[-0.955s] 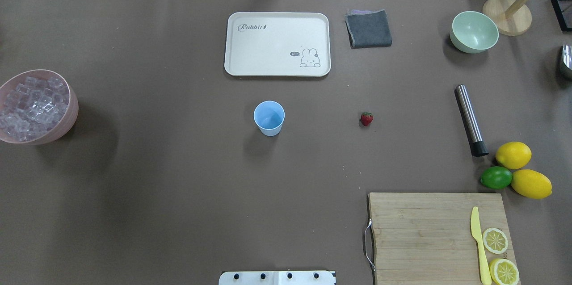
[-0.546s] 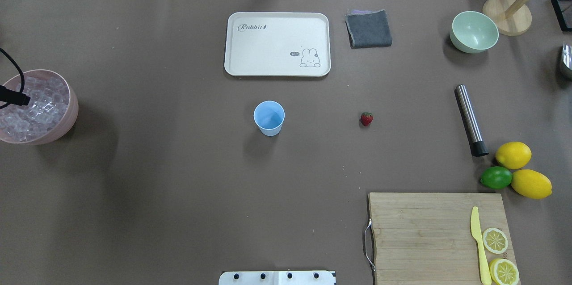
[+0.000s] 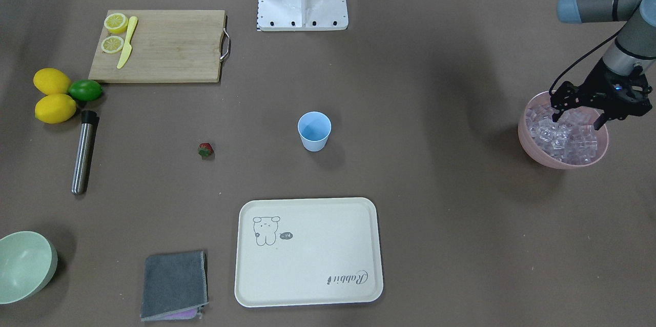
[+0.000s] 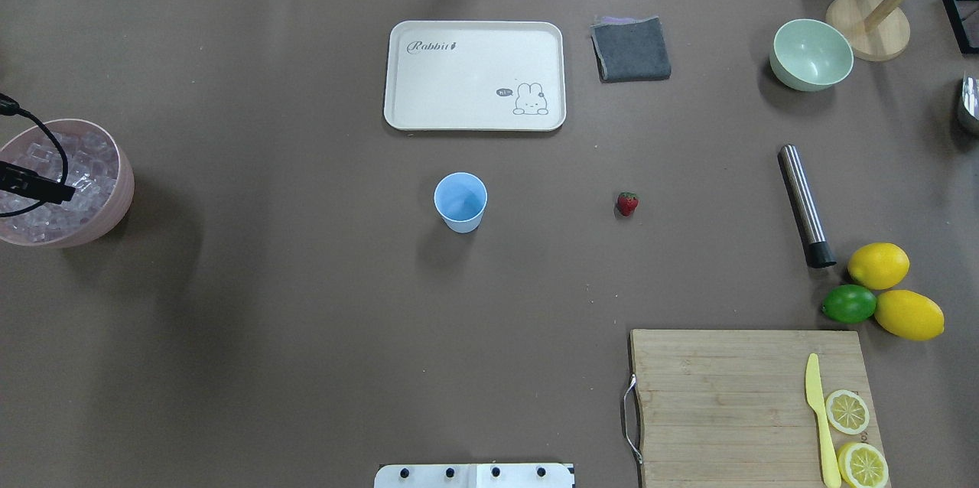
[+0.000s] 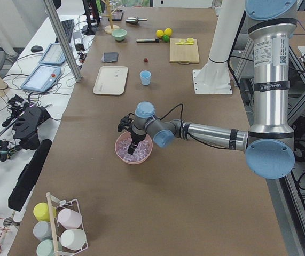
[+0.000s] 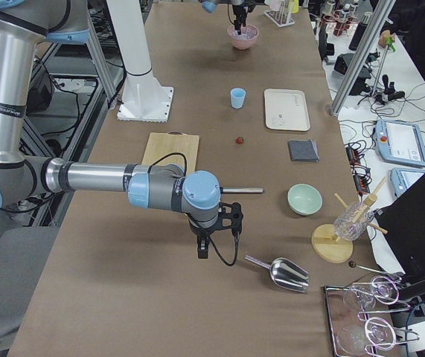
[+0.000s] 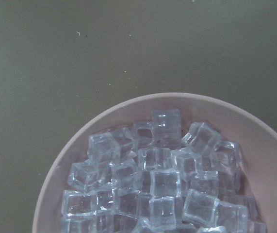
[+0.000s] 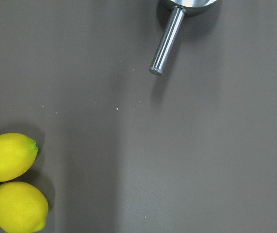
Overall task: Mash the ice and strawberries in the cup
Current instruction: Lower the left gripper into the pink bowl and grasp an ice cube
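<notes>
Now | left end effector point(image 3: 578, 111) directly over ice point(image 3: 562, 137) | perhaps touching

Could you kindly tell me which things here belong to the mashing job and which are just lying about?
Job: ice, pink bowl, cup, strawberry, steel rod (likely masher).
Lying about: tray, cloth, green bowl, lemons, lime, cutting board, knife, scoop.

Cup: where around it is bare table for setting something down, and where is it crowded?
Bare: the wide stretch between the cup and the pink bowl, the gap between cup and strawberry, and the near table off the cutting board's handle side. The tray is bare too. Crowded: the right edge, with steel rod, lemons and lime.
</notes>
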Available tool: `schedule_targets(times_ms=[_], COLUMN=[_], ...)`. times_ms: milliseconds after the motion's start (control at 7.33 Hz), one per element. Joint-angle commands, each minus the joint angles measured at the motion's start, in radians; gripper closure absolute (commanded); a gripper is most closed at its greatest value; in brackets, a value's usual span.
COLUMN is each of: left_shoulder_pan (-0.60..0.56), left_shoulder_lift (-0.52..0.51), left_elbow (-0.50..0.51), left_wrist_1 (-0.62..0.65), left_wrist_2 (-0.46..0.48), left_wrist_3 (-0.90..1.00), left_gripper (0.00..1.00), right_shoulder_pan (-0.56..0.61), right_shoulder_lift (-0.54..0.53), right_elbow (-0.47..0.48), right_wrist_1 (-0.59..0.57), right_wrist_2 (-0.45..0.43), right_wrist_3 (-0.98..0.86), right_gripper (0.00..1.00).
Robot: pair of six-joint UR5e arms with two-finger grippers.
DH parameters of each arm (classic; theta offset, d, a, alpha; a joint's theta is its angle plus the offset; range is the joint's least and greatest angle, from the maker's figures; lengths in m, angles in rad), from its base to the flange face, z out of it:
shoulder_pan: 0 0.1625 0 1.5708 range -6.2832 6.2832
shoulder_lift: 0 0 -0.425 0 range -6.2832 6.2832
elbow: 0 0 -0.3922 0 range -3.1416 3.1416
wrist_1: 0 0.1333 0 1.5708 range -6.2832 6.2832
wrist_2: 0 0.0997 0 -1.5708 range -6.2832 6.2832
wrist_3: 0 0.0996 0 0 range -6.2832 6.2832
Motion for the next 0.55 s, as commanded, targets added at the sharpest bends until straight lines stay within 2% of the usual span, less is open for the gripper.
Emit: schedule_targets(times_ms=[0, 409], left_shoulder_pan=[0.010, 0.012], left_shoulder_lift=[0.007, 0.022], left_elbow=[0.014, 0.017], left_wrist_1=[-0.021, -0.051], left_wrist_2=[-0.001, -0.002], left_wrist_3=[0.002, 0.005], left_gripper=[0.07, 0.15], right_shoulder_pan=[0.000, 0.000], right_shoulder_lift=[-0.002, -0.006], right_elbow=[0.000, 0.000], right_wrist_1=[0.000, 0.000], right_wrist_2=[0.000, 0.002], right_wrist_3=[-0.001, -0.001], right_gripper=[0.00, 0.00])
